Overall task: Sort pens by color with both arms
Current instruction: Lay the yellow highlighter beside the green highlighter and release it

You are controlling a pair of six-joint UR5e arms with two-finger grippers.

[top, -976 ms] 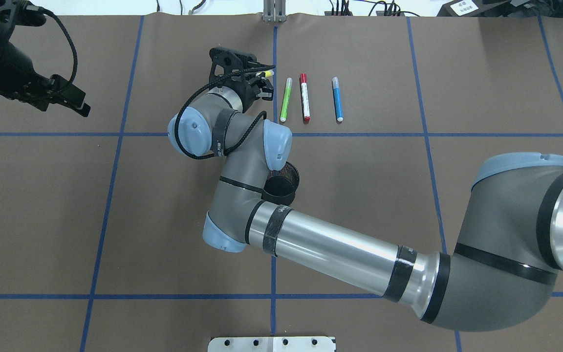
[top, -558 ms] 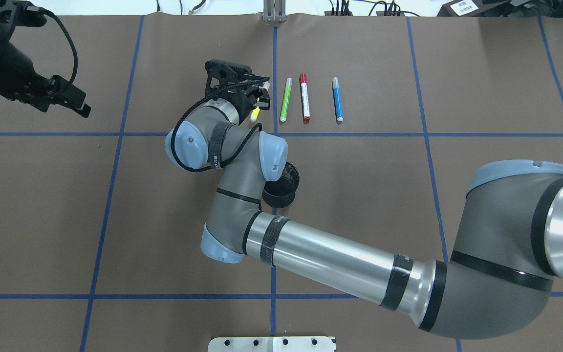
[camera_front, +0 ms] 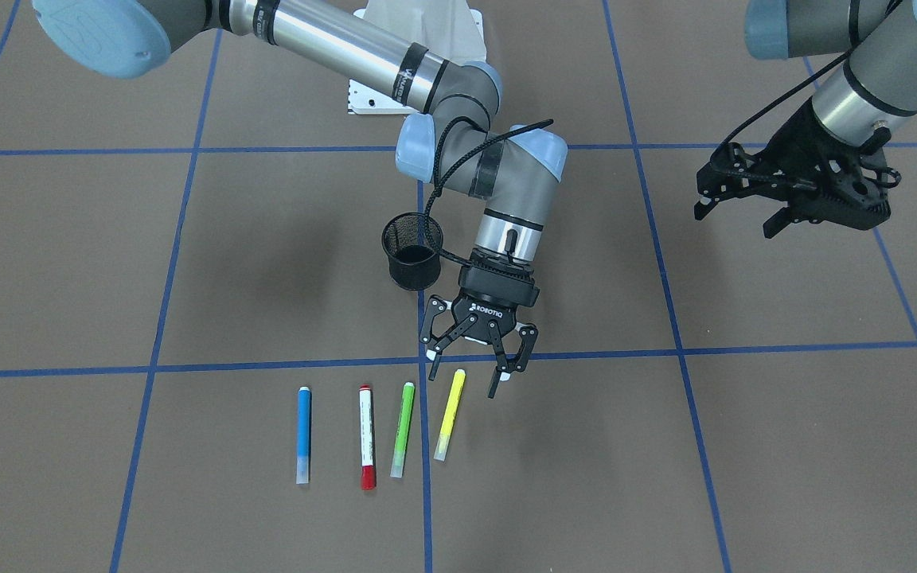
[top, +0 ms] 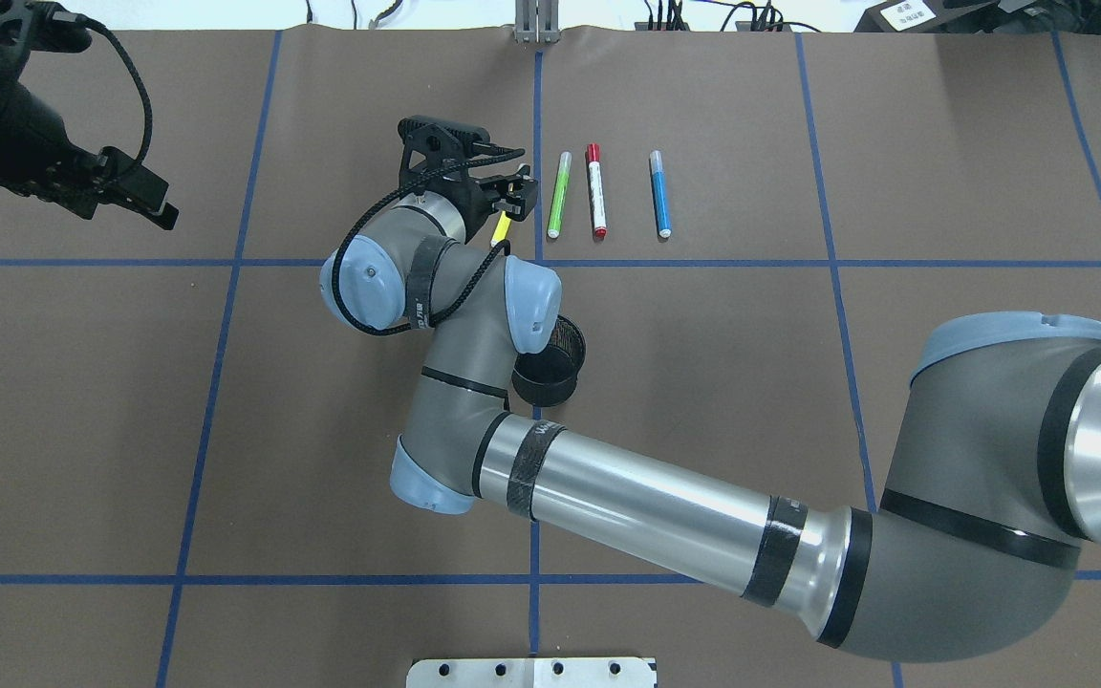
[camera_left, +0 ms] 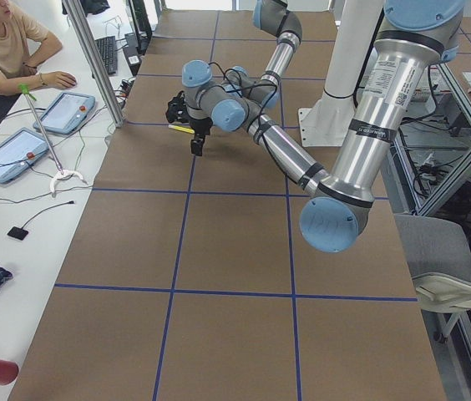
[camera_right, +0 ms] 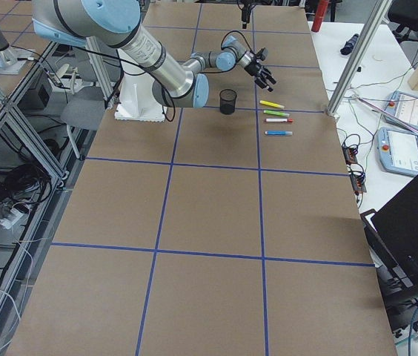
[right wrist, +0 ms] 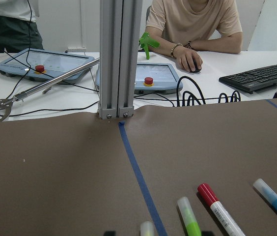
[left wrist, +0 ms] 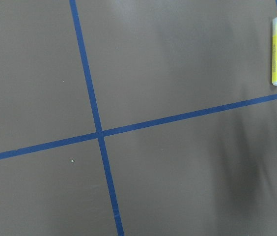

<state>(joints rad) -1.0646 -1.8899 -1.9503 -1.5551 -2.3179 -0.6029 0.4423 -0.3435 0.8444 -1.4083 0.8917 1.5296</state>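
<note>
R jaws, marked ROBOTIQ, spread wide over yellow pen (camera_front: 450,415) end, L jaws also spread

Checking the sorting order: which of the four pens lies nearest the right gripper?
The yellow pen, just by the right gripper; green pen, red-capped pen and blue pen lie progressively farther.

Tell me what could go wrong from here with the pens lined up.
The right hand hangs open just over one end of the yellow pen; pulling away, a finger could clip it and roll it into the green pen close beside. That arm's wrist also sits close to the black mesh cup, so a swing back might knock it.
</note>
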